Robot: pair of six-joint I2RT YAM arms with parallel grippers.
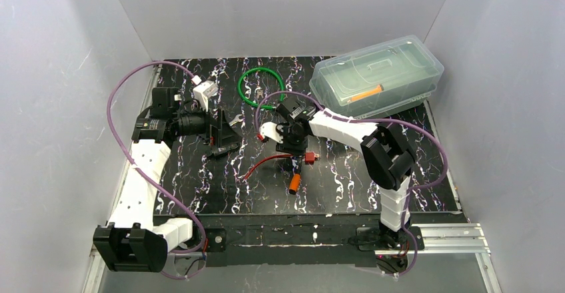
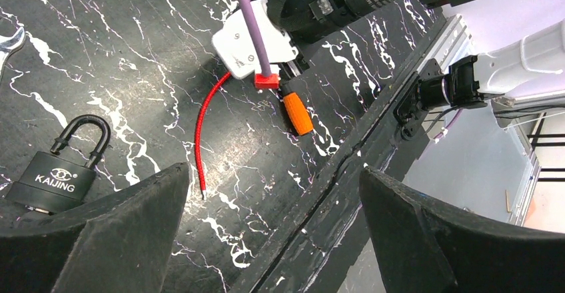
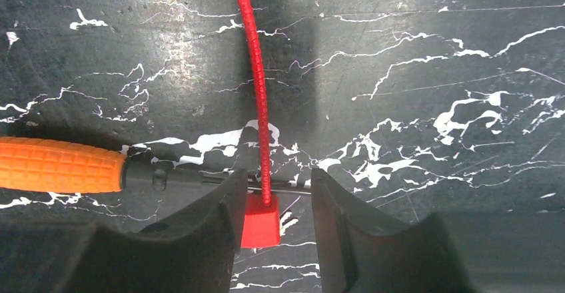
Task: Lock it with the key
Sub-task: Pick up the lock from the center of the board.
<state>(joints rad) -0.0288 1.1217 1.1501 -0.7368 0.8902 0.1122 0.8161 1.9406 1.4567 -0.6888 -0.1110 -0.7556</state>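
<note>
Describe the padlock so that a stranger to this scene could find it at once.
On the black marbled table, look at the left half, under the open left gripper. The padlock lies flat beside one finger: a black body with white KAIJING lettering and a black shackle, while its neighbours are a red cable and an orange-handled tool.

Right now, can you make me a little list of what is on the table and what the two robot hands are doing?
table: black with white veins
padlock: black, lying flat by the left gripper's finger
left gripper: wide open, nothing between its fingers
right gripper: open, straddling the red block
red block: on the end of a red cable
screwdriver: orange handle, lying beside the right gripper
clear box: lid on, far right corner
green loop: far middle
key: inside the green loop
</note>
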